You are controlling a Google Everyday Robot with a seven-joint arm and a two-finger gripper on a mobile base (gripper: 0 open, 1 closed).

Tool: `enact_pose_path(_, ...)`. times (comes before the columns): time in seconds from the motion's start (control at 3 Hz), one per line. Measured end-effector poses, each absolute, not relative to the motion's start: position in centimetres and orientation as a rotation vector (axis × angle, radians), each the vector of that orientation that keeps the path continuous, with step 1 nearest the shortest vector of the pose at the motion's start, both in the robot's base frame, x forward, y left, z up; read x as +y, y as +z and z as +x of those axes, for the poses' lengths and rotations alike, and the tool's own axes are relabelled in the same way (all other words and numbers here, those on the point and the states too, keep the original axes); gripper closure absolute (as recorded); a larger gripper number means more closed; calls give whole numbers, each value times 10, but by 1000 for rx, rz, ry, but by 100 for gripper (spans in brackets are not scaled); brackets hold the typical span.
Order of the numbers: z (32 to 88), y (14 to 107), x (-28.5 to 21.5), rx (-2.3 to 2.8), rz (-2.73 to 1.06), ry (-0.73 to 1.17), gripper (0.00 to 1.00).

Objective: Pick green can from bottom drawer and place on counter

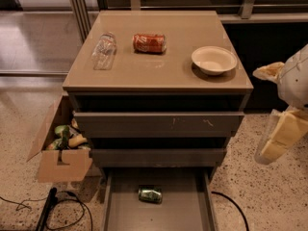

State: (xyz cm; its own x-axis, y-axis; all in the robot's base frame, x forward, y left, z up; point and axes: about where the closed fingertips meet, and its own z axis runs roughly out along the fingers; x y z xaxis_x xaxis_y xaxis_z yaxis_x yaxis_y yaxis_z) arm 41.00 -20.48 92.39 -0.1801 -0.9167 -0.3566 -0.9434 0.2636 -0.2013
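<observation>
The green can (pixel 150 194) lies on its side on the floor of the open bottom drawer (pixel 115 211), near the drawer's back. The counter (pixel 159 64) is the tan top of the cabinet, well above the can. My gripper (pixel 278 139) hangs at the right edge of the view, off the cabinet's right side and higher than the counter. It is far from the can and touches nothing.
On the counter lie a clear plastic bottle (pixel 104 50), a red can (pixel 149 43) on its side and a white bowl (pixel 214 60). The two upper drawers (pixel 159 124) stick out slightly. A cardboard box (pixel 60 148) of items and cables (pixel 57 208) are on the floor at left.
</observation>
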Motion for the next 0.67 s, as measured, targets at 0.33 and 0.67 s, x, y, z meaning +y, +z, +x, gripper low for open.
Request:
enact_pose_path(0.33,403,875,-192,2045,-1657,277,0)
enact_pose_path(0.67,401,826,-175,2003,-1663,394,0)
